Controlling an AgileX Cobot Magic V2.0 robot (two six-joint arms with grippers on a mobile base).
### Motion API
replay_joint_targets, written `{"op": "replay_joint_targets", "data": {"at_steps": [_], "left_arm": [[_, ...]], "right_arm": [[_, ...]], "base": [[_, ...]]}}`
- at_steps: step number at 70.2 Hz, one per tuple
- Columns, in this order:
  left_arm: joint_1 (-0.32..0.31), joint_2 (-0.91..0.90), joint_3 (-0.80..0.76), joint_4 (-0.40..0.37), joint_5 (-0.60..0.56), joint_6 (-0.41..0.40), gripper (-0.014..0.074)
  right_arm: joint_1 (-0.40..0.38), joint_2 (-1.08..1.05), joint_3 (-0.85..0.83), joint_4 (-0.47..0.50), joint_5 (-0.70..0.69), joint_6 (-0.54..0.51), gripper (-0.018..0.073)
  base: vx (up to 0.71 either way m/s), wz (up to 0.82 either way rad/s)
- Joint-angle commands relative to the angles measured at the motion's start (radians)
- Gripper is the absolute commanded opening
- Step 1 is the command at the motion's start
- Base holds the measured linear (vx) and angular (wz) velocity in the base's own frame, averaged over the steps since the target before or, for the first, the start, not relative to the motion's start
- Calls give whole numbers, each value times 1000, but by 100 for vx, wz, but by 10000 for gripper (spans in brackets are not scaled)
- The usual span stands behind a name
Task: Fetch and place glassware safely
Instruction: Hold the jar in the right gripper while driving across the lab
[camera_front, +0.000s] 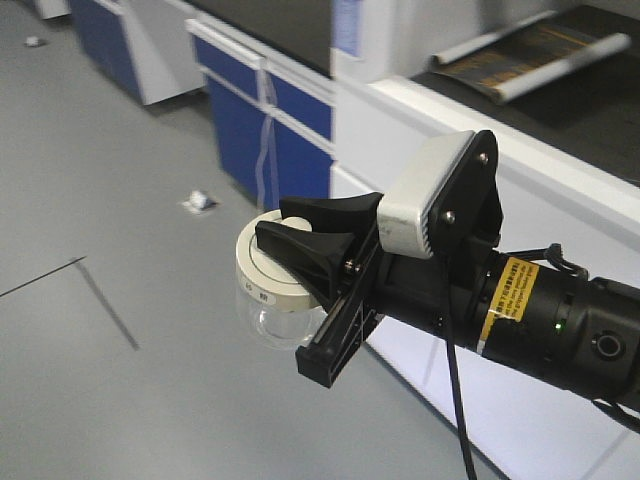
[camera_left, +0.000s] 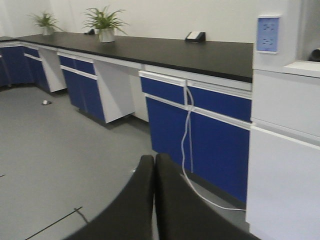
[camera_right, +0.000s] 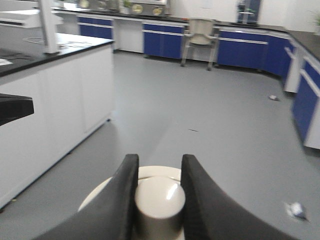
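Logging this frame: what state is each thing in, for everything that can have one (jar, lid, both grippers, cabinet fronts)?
glass jar: lifted in the air over the floor, hanging from its lid, looks empty.
lid: on the jar, held by its knob.
right gripper: shut on the knob, carrying the glass jar.
left gripper: shut, holding nothing.
blue drawers: closed.

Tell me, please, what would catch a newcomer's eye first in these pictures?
The right gripper stands out, its black fingers clamped on the knob of a cream-white lid, holding a small clear glass jar in mid-air over the grey floor. Behind it run blue cabinets under a black countertop. In the left wrist view the left gripper is shut on nothing.
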Motion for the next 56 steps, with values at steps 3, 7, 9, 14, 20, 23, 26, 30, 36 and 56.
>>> {"op": "replay_joint_targets", "data": {"at_steps": [3,7,9,14,20,23,26,30,36,56], "left_arm": [[-9,9,-31,-9,-70,-3,-7],[-9,9,-31,-9,-70,-3,-7],[-9,9,-31,-9,-70,-3,-7],[-9,9,-31,-9,-70,-3,-7],[-9,9,-31,-9,-70,-3,-7],[-9,9,-31,-9,-70,-3,-7],[-9,9,-31,-9,-70,-3,-7],[-9,9,-31,-9,-70,-3,-7],[-9,9,-31,-9,-70,-3,-7],[-7,9,-31,-9,-70,-3,-7]], "right_arm": [[-1,-32,-31,24,-84,-3,-3],[-1,-32,-31,24,-84,-3,-3],[-1,-32,-31,24,-84,-3,-3],[-1,-32,-31,24,-84,-3,-3],[-1,-32,-31,24,-84,-3,-3],[-1,-32,-31,24,-84,-3,-3],[-1,-32,-31,24,-84,-3,-3],[-1,-32,-31,24,-84,-3,-3],[-1,-32,-31,24,-84,-3,-3],[-1,-32,-31,24,-84,-3,-3]], "base": [[-6,67],[-5,64],[-5,62],[-3,59],[-1,54],[1,51],[3,51],[4,52],[6,56],[11,57]]}}
